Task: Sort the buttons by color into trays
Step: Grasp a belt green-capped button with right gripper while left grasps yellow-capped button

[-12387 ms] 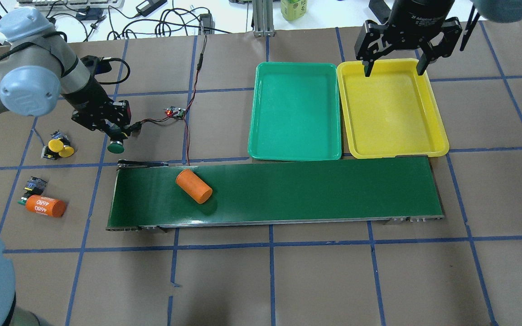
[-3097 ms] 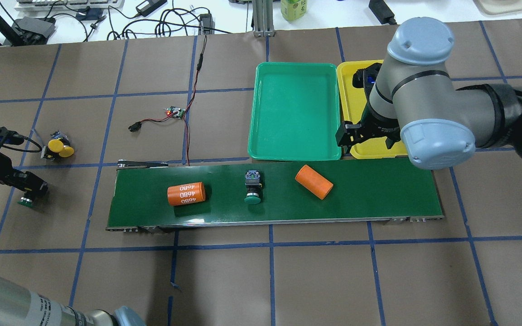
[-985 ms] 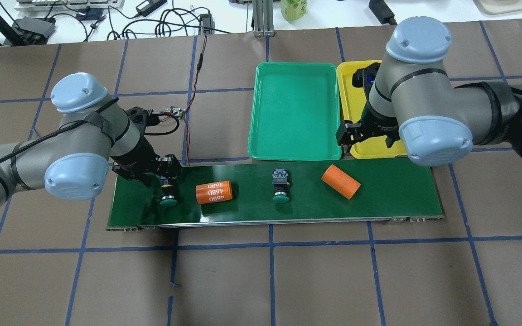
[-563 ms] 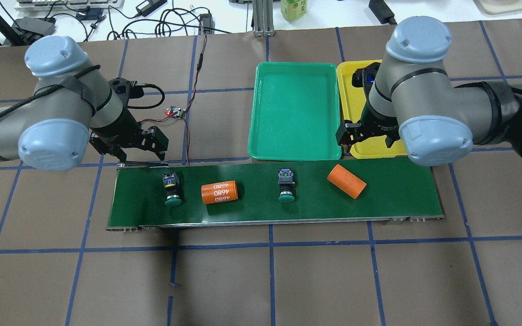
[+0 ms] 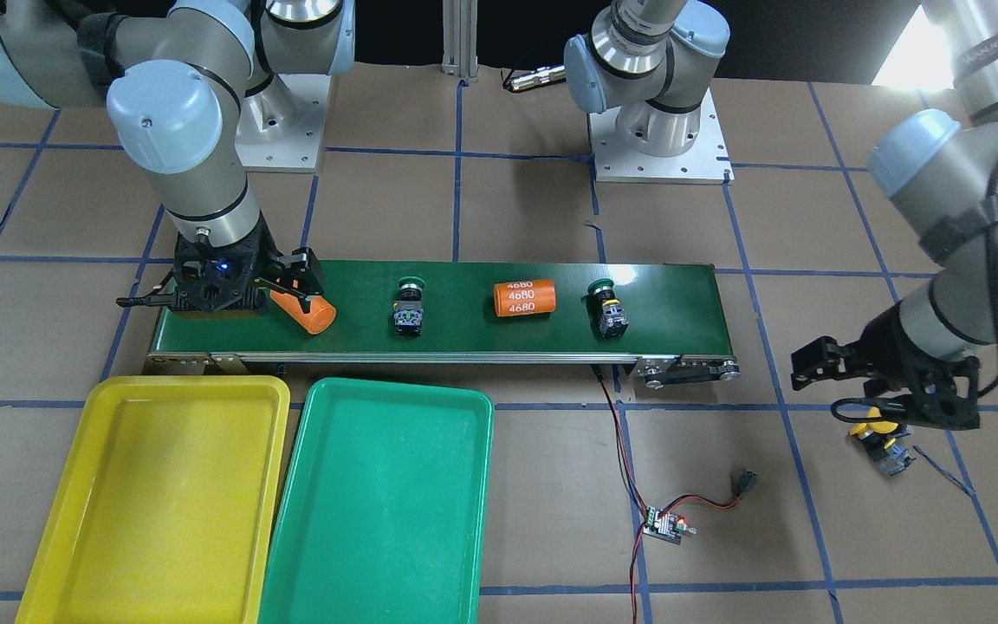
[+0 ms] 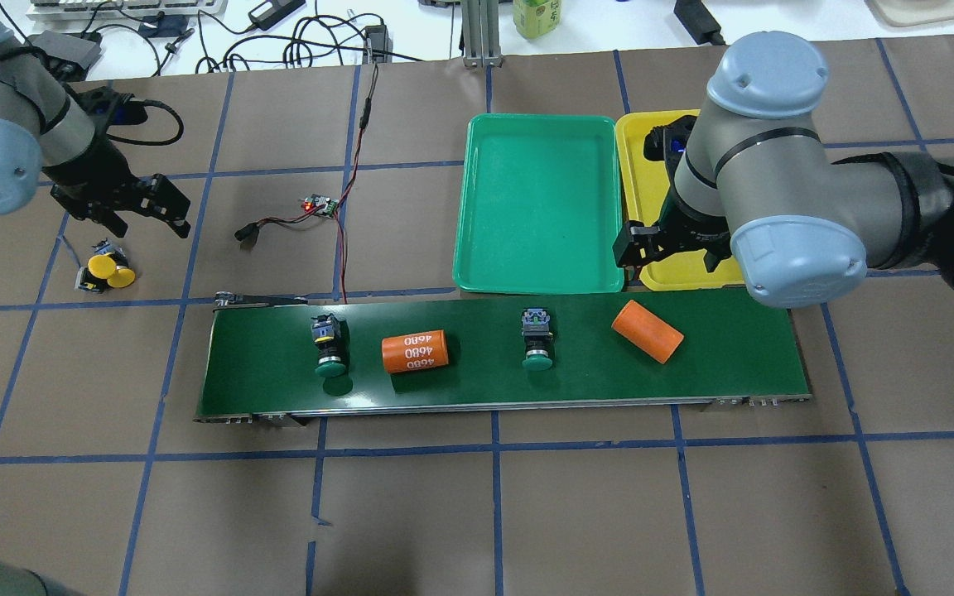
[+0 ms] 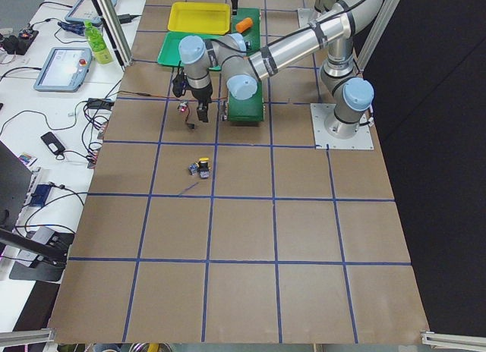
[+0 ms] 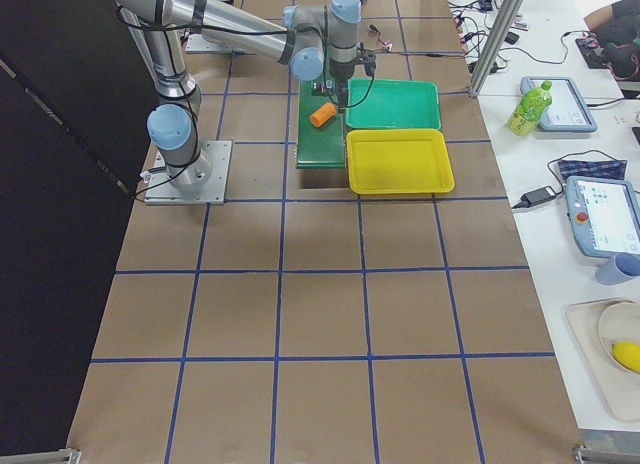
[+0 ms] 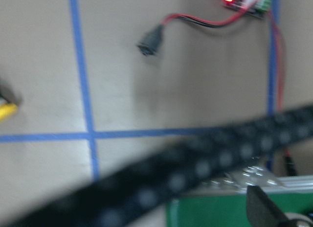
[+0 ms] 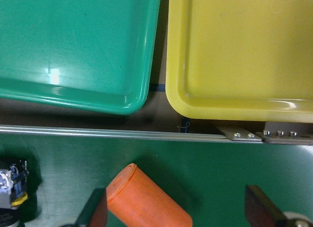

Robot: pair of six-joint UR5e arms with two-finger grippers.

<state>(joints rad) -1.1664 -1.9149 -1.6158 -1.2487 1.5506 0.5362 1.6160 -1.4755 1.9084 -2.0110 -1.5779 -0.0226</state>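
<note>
Two green-capped buttons lie on the dark-green belt, one at its left (image 6: 330, 348) and one at its middle (image 6: 537, 341). Two yellow-capped buttons (image 6: 106, 271) sit close together on the table left of the belt. My left gripper (image 6: 139, 217) hangs open and empty just behind them, a little to their right. The green tray (image 6: 537, 203) and the yellow tray (image 6: 636, 157) lie empty behind the belt. My right gripper (image 6: 667, 252) is open and empty over the belt's far edge, above a plain orange cylinder (image 10: 146, 202).
An orange cylinder marked 4680 (image 6: 415, 351) lies between the two green buttons. The plain orange cylinder (image 6: 648, 331) is on the belt's right part. A small circuit board (image 6: 320, 204) with red wires sits behind the belt's left end.
My left gripper let go of a green button on the belt's left end, then swung left and back to the yellow buttons. Everything on the belt has drifted right. The right arm has come down.
</note>
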